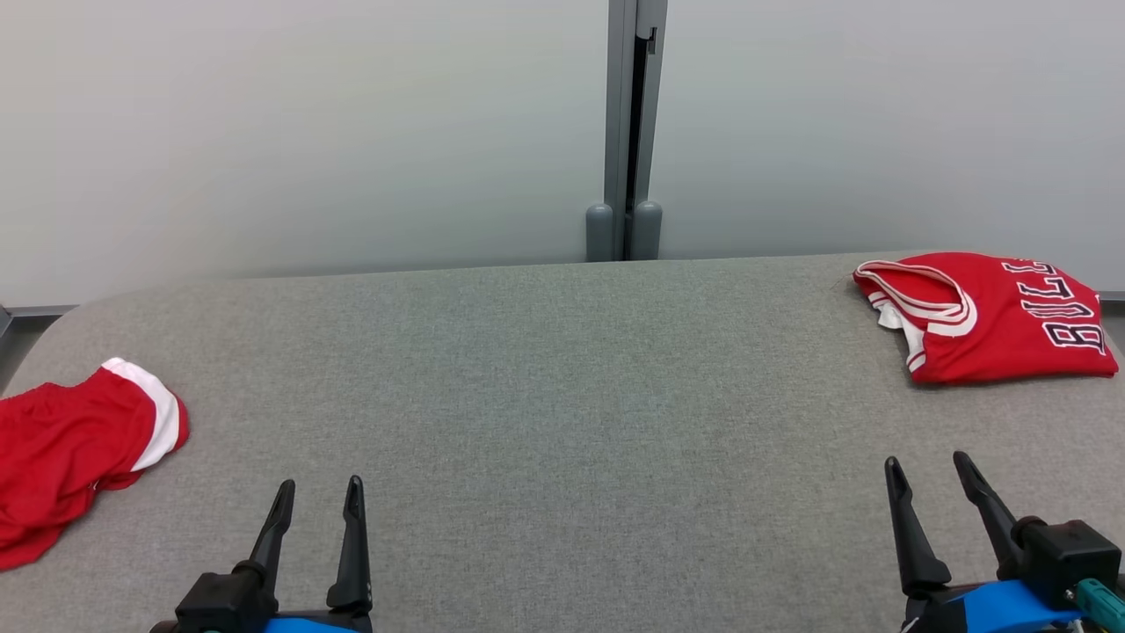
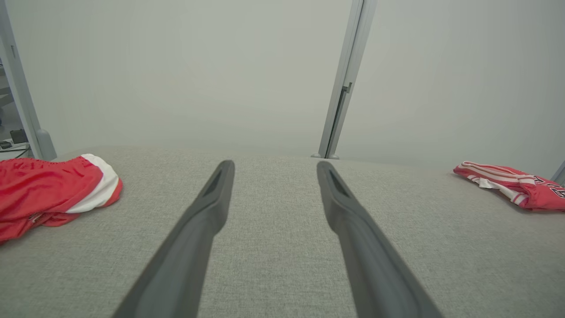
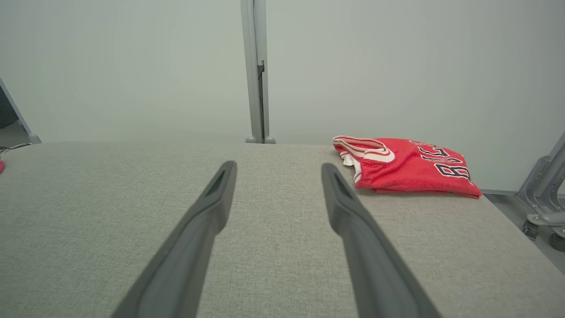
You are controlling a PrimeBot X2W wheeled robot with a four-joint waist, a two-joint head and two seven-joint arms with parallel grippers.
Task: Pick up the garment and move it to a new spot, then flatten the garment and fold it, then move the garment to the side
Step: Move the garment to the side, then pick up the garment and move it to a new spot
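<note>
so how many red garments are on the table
2. A folded red jersey lies at the table's far right; a crumpled red garment with a white band lies at its left edge, partly cut off, so more could lie out of frame.

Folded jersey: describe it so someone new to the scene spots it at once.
On the grey fabric-covered table, look to the far right corner. The folded jersey lies there as a neat red packet. Unlike the crumpled red garment at the table's left edge, it is folded flat and shows black lettering.
</note>
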